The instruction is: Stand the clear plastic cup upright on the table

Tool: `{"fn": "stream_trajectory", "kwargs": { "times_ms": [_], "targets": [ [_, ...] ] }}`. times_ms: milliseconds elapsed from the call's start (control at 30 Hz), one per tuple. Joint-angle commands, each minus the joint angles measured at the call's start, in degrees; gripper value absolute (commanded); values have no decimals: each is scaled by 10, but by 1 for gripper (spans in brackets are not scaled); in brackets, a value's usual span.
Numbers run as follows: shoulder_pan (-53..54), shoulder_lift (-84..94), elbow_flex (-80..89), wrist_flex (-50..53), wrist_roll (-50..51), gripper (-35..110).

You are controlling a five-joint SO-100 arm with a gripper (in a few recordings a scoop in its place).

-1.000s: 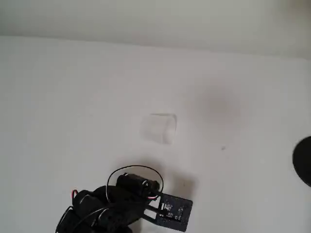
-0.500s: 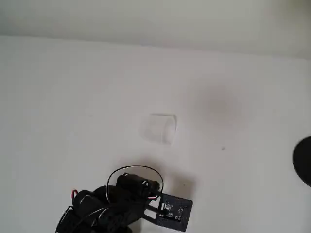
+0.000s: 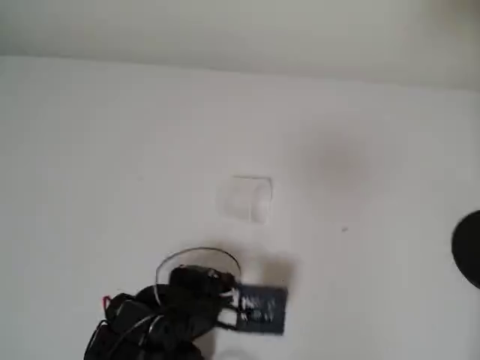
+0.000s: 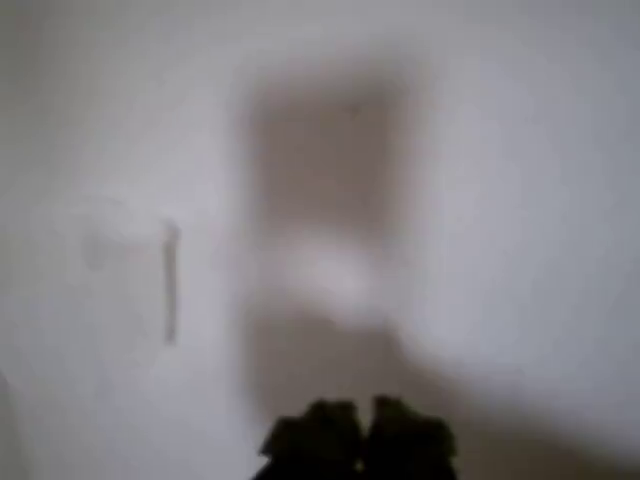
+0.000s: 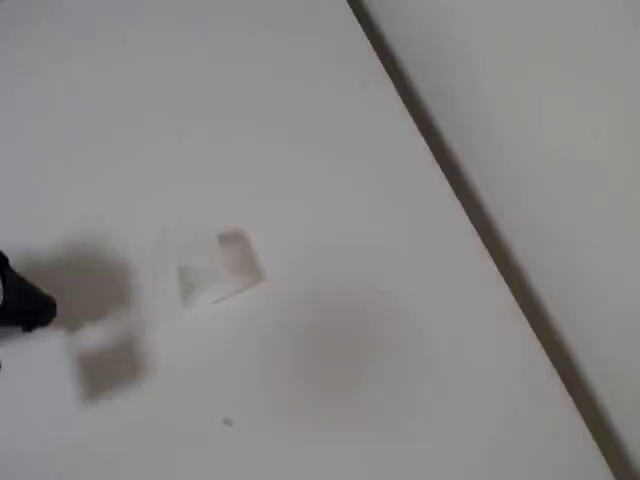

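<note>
Clear plastic cup [image 3: 244, 198] lies on its side at the centre of the white table [image 3: 90, 150] in the overhead view. Black gripper [image 4: 358, 432], low in the wrist view, sits apart from it, fingertips together, holding nothing. This looks like the approach; next it must open and reach the cup.

Overhead view: cup [image 3: 245, 198] on table [image 3: 90, 150], beyond the arm [image 3: 161, 319]; dark object [image 3: 469, 247] far right.
</note>
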Motion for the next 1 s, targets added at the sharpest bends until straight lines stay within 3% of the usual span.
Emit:
{"fn": "stream_trajectory", "kwargs": {
  "times_ms": [0, 133, 233, 400, 500, 567, 867, 967],
  "targets": [
    [-18, -3, -18, 11, -18, 1],
    [-21, -3, -13, -20, -18, 7],
    [-39, -2, -12, -54, -103, 16],
    [-117, -11, -52, -74, -82, 18],
    [-127, -165, -121, -137, -26, 23],
    [-124, -317, -209, -156, 5, 33],
    [-116, -665, -535, -56, 111, 67],
    [-108, -755, -595, -42, 115, 69]
  ]
}}
